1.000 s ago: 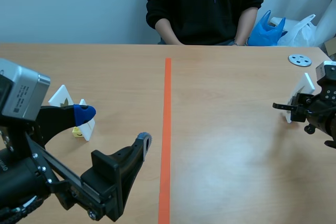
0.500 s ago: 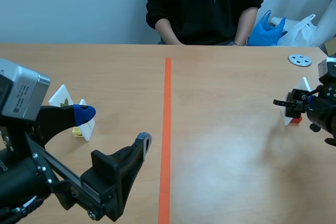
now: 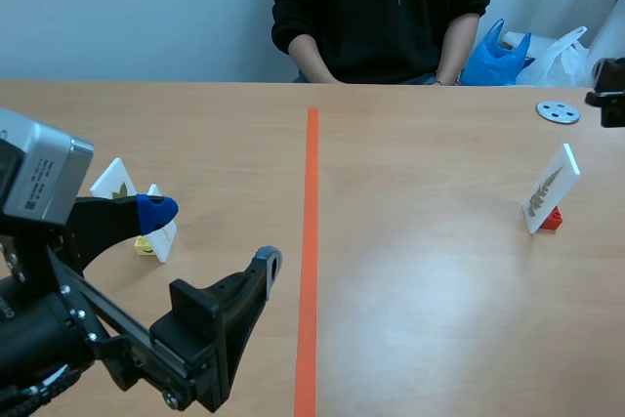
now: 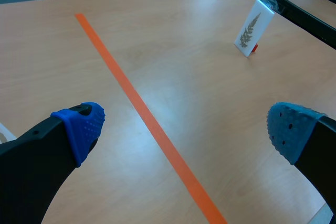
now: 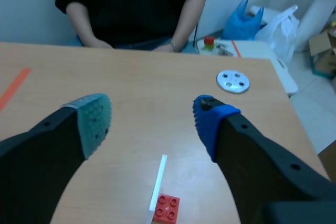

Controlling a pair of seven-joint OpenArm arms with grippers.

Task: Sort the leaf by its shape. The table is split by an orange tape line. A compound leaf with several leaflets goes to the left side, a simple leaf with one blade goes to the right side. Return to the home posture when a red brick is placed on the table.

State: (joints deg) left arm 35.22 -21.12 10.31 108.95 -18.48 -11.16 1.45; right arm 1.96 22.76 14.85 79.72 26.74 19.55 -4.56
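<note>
Left tool (image 3: pixel 213 236) gapes empty nearest us, two cards (image 3: pixel 166 236) just beyond. Across the tape (image 3: pixel 311 241), on the right side of the bench (image 3: pixel 420 290), the leaf card (image 3: pixel 552 187) now stands alone on its red foot (image 3: pixel 553 221); the right tool (image 5: pixel 152 119), pads wide apart and empty, has released it and lifted clear. We judge this placement finished.

From between the arms, looking low across the table (image 3: pixel 420 271) toward the person (image 3: pixel 381 7) at its far edge, taking in the full width. From the left wrist, tilting down close over the orange tape line (image 4: pixel 131 98), facing the leaf card (image 4: pixel 253 29) well beyond it. From the right wrist, hanging just above that card, facing the person. Sharing the card and the grey disc (image 5: pixel 233 81) across all three.
</note>
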